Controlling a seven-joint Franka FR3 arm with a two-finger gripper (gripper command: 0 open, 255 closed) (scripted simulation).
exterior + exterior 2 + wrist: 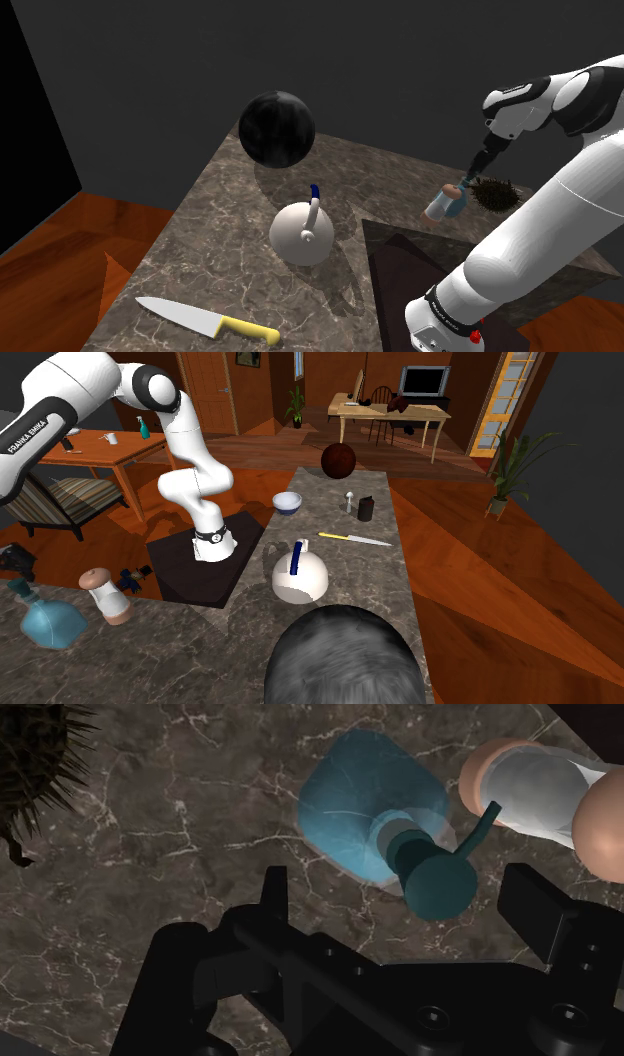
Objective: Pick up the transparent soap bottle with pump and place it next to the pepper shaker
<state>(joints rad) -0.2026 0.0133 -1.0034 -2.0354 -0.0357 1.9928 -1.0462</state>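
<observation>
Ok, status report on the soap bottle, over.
Gripper open above the soap bottle, holding nothing. Bottle upright on the counter, beside the pepper shaker. Dark spiky thing off to one side, apart.

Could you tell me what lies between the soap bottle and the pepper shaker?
Only bare marble countertop separates soap bottle and pepper shaker, as the wrist view shows.
</observation>
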